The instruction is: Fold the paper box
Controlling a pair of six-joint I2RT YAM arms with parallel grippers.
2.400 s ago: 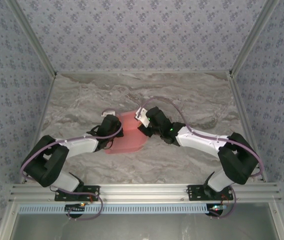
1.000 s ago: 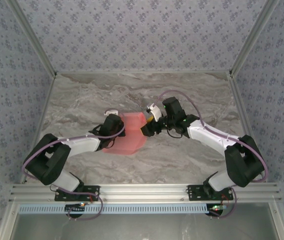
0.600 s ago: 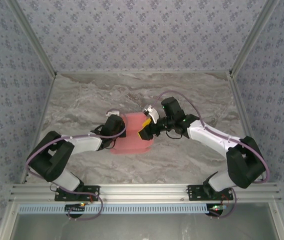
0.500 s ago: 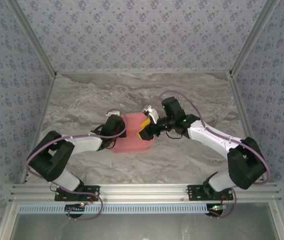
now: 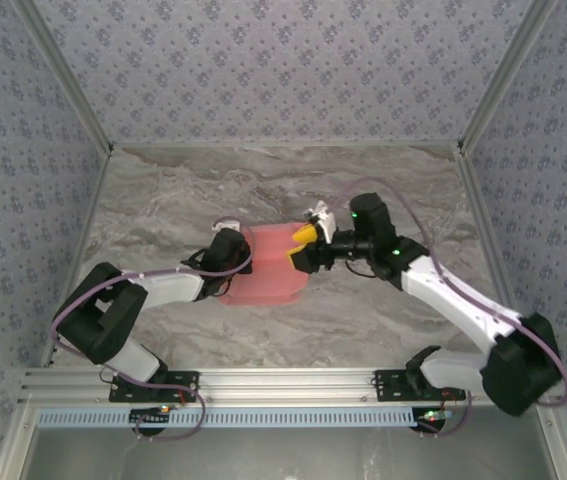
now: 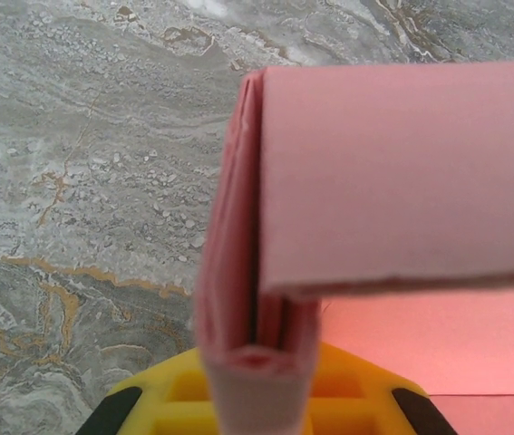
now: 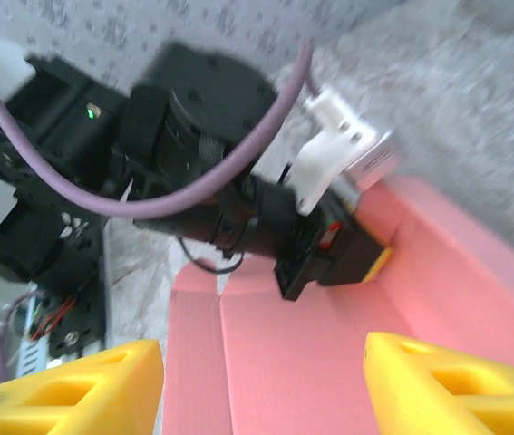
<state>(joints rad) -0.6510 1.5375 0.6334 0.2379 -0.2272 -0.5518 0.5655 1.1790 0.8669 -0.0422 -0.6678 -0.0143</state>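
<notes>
The paper box (image 5: 263, 275) is a salmon-pink card sheet, partly raised, lying on the marble table between both arms. My left gripper (image 5: 235, 252) is shut on its left wall. In the left wrist view that wall (image 6: 238, 227) is a folded double layer clamped between the yellow jaws of the left gripper (image 6: 257, 390), and a flat panel (image 6: 402, 172) stretches to the right. My right gripper (image 5: 301, 250) is open at the box's right edge. In the right wrist view the right gripper (image 7: 261, 390) hangs above the pink floor (image 7: 311, 353) with nothing between its yellow fingers, facing the left gripper (image 7: 343, 258).
The marble table (image 5: 163, 200) is closed in by patterned walls on three sides. An aluminium rail (image 5: 283, 385) runs along the near edge by the arm bases. A purple cable (image 5: 383, 190) loops over the right wrist.
The right arm has swung outward to the right and its gripper has drawn back to the box's right edge. The left gripper has stayed clamped on the wall. The box has barely shifted.
</notes>
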